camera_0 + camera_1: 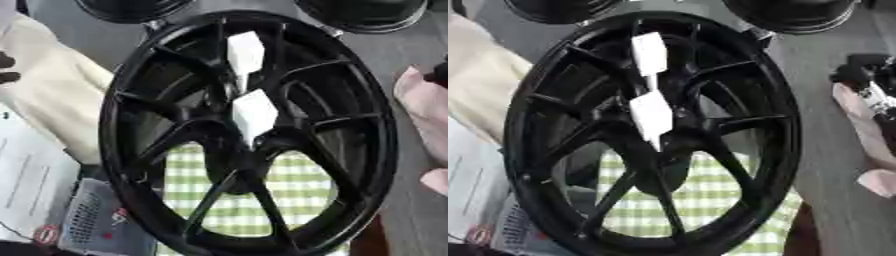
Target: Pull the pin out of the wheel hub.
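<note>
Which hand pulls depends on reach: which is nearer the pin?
Right. The right hand lies right of the pin, beyond the rim; the left hand farther, at the left edge.

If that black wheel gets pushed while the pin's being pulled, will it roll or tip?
The black wheel looks like a rigid spoked rim, so it likely won't flex. It seems to lie flat on the green checked cloth, so a sideways push might slide it rather than roll or tip it. It is probably heavy for its size. Both robot hands show.
</note>
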### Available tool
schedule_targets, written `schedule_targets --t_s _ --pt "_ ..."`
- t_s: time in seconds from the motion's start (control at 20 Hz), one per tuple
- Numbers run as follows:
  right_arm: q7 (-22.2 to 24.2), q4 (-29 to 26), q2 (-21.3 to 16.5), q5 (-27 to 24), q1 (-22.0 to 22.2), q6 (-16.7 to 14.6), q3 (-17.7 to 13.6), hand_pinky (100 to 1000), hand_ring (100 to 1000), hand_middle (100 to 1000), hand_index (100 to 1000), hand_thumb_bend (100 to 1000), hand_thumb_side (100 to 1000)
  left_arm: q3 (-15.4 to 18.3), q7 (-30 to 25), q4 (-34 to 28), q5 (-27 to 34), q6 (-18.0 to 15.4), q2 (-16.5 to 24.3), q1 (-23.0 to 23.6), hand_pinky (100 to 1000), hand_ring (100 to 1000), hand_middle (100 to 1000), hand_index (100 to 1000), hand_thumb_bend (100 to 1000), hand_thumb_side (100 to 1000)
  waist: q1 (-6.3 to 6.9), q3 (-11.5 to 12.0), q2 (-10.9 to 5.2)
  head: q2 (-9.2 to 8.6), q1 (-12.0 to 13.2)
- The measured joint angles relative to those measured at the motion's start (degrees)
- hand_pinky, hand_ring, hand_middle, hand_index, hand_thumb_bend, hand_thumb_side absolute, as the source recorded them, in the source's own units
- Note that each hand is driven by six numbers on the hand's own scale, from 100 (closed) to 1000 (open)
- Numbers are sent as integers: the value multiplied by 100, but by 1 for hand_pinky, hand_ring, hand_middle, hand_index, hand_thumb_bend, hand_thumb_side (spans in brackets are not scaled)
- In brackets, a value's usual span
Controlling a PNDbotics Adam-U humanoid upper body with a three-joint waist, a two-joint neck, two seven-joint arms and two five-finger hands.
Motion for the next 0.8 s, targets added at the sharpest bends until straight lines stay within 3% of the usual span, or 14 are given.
schedule_targets --t_s 0.2,0.45,0.8 --pt "141 -239 -402 97 -146 -119 141 926 759 688 751 405 388 1 13 1 -1 13 0 33 640 638 524 665 551 552 -65 -11 -49 14 -41" --pt "525 -608 -1116 304 -494 -263 554 915 768 698 759 422 393 0 11 4 -10 17 8 80 640 638 524 666 553 552 -113 -46 -82 110 -36" --pt "922 -696 -2098 370 -1050 -599 909 887 770 702 766 461 400 -3 1 22 -11 27 25 99 640 638 525 665 553 553 -171 47 -158 183 -82"
